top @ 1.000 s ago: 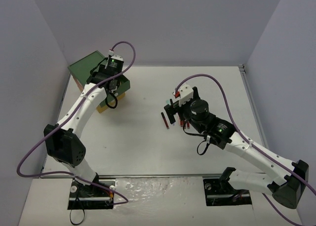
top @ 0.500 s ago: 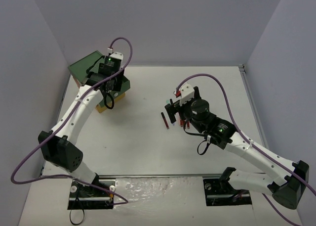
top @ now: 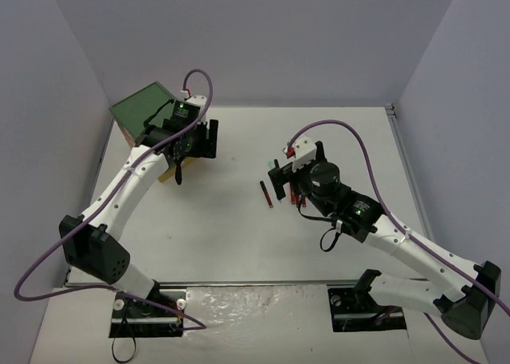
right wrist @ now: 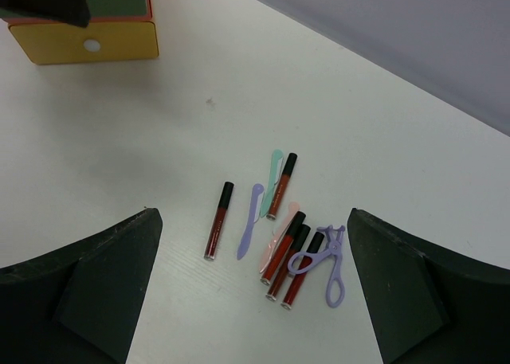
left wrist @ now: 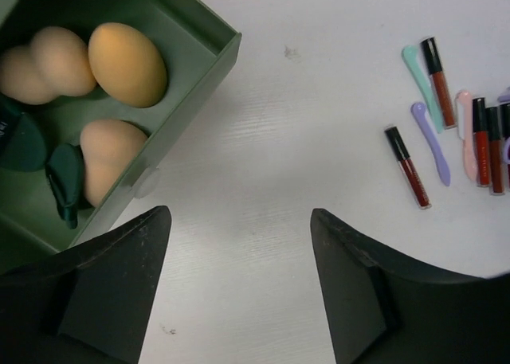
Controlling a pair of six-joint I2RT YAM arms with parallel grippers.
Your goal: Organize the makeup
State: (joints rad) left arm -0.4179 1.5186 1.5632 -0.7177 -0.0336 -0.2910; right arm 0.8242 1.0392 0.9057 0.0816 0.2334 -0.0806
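**A:** Left claw [left wrist: 239, 221] hangs over bare table just right of the open green drawer [left wrist: 191, 77], jaws well apart, nothing between them.

**B:** And look inside that drawer: 3 tan sponges [left wrist: 127, 65] lie there, with a dark green piece [left wrist: 64, 181] tucked against the nearest one. The sponge part looks done to me.

**A:** So the thin stuff is the step in hand. Right claw [top: 277, 181] hovers over the pile in mid-table, jaws spread as wide as they go, holding nothing.

**B:** The pile lies flat on the table [right wrist: 119, 141], well right of the drawer box [top: 143, 109]. There are 5 lip gloss tubes [right wrist: 283, 248], a teal spatula [right wrist: 272, 171], a purple spatula [right wrist: 250, 221], a pink spatula [right wrist: 279, 236] and a purple eyelash curler [right wrist: 327, 260].

**A:** Which goes first?

**B:** I'd take the lone tube [right wrist: 217, 221] on the left of the pile. Only the purple spatula is just beside it, while 3 others lie packed side by side.

**A:** What does the move call for?

**B:** Drop straight down, set the fingers across the tube's narrow width and pinch low, because it's slim and flat on the surface. Then carry it far left to the box.

**A:** Into which drawer?

**B:** The yellow drawer [right wrist: 88, 41] sits under the green one, but I cannot tell whether it's pulled out.
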